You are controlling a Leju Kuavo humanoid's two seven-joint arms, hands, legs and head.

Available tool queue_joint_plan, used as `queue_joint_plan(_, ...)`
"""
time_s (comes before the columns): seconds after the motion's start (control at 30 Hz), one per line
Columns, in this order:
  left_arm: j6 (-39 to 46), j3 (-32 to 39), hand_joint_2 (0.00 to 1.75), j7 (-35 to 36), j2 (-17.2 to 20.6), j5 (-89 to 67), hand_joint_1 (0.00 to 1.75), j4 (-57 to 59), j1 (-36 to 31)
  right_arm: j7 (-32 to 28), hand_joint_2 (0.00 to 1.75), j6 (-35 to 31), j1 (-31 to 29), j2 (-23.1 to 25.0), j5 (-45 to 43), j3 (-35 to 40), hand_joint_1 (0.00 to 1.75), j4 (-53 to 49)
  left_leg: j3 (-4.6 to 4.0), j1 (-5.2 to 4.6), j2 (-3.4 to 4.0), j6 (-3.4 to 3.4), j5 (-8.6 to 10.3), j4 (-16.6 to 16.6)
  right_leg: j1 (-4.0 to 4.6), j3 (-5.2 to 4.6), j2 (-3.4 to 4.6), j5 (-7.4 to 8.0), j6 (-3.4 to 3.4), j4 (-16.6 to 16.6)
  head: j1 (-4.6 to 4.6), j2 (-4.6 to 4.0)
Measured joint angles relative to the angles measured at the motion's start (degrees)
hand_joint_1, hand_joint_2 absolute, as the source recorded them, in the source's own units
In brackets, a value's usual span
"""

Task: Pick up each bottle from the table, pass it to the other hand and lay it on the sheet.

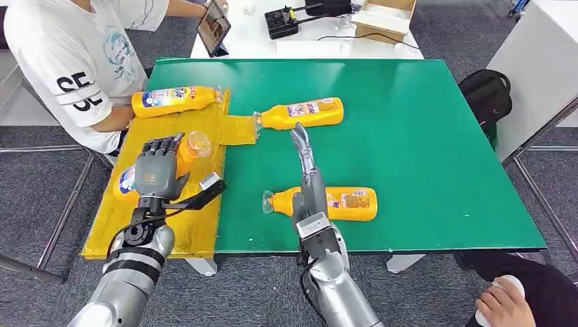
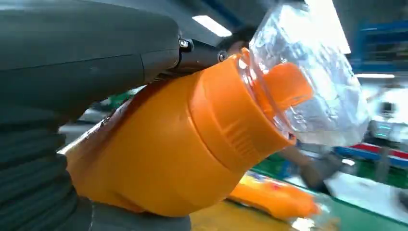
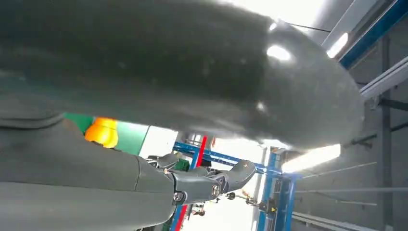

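My left hand [image 1: 157, 170] grips an orange bottle [image 1: 191, 148] with a clear cap, held over the yellow sheet [image 1: 184, 228]. In the left wrist view the same bottle [image 2: 183, 154] sits against the hand [image 2: 72, 62], cap pointing away. A second bottle [image 1: 174, 100] lies on the sheet's far end. A third bottle [image 1: 303, 113] lies on the green table [image 1: 422, 150], its cap at the sheet's edge. My right hand [image 1: 305, 180] is open with its fingers stretched forward, above a fourth bottle [image 1: 344, 203] lying near the table's front. Its fingers [image 3: 211, 183] hold nothing.
A person in a white T-shirt [image 1: 82, 54] sits at the table's far left corner. Another person's hand [image 1: 503, 304] shows at the lower right. Behind stand a white table [image 1: 320, 41] with a tablet [image 1: 214, 27] and a cardboard box [image 1: 385, 19]. A black backpack [image 1: 487, 95] lies to the right.
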Motion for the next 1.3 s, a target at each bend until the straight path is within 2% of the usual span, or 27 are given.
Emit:
queue_joint_plan(0.13,0.0,-1.6,1.75,-1.4,0.7,0.5,1.75,3.2,-1.0,0.0,0.00,0.0,-0.2,0.0,-0.2,0.0,0.00,0.0,-0.01,-0.03,-0.03,0.00,0.00,0.0,-0.02,0.01,0.00,0.00,0.00,0.0,0.02,0.00)
queue_joint_plan(0.27,0.0,-3.5,1.75,0.3,1.6,1.8,1.75,5.5,-1.2,0.0,0.00,0.2,-0.2,0.0,-0.5,0.0,0.00,0.0,-0.01,-0.02,-0.03,0.00,0.00,0.0,-0.01,0.01,0.00,0.00,0.00,0.0,0.02,0.00)
queue_joint_plan(0.53,0.1,-3.7,1.75,0.5,2.0,-0.9,1.75,9.9,-1.9,0.0,0.00,0.3,-0.3,0.0,-0.7,0.0,0.00,0.4,-0.01,-0.01,-0.03,0.00,0.00,0.0,0.00,0.00,0.00,-0.01,-0.01,0.0,0.00,0.00)
queue_joint_plan(0.8,0.1,-12.3,1.75,7.0,4.0,-1.0,1.75,18.5,-4.5,-0.1,0.00,0.9,-0.9,0.2,-0.8,0.0,0.00,1.8,-0.01,-0.01,-0.08,0.00,0.00,0.0,-0.01,0.02,-0.01,-0.01,0.00,0.0,0.02,0.00)
queue_joint_plan(1.23,0.1,-17.9,1.75,7.6,5.2,-0.2,1.75,26.0,-6.6,-0.1,0.00,1.7,-1.3,0.2,-0.9,0.2,0.00,4.0,-0.01,-0.01,-0.07,0.00,0.00,0.0,-0.01,0.02,-0.01,-0.01,0.00,0.0,0.00,0.00)
queue_joint_plan(1.27,0.0,-18.1,1.75,7.6,5.2,-0.2,0.33,26.6,-6.9,-0.1,0.00,1.9,-1.3,0.3,-0.9,0.2,0.00,4.1,0.00,-0.01,-0.08,0.00,0.00,0.0,-0.01,0.03,-0.01,-0.01,0.00,0.0,0.00,0.00)
queue_joint_plan(1.3,-0.3,-18.3,1.75,7.5,5.2,0.2,0.03,27.1,-7.1,-0.1,0.00,2.1,-1.4,0.3,-0.9,0.2,0.00,4.4,0.00,-0.01,-0.08,0.00,0.00,0.0,-0.01,0.03,-0.01,-0.01,0.00,0.0,0.02,0.00)
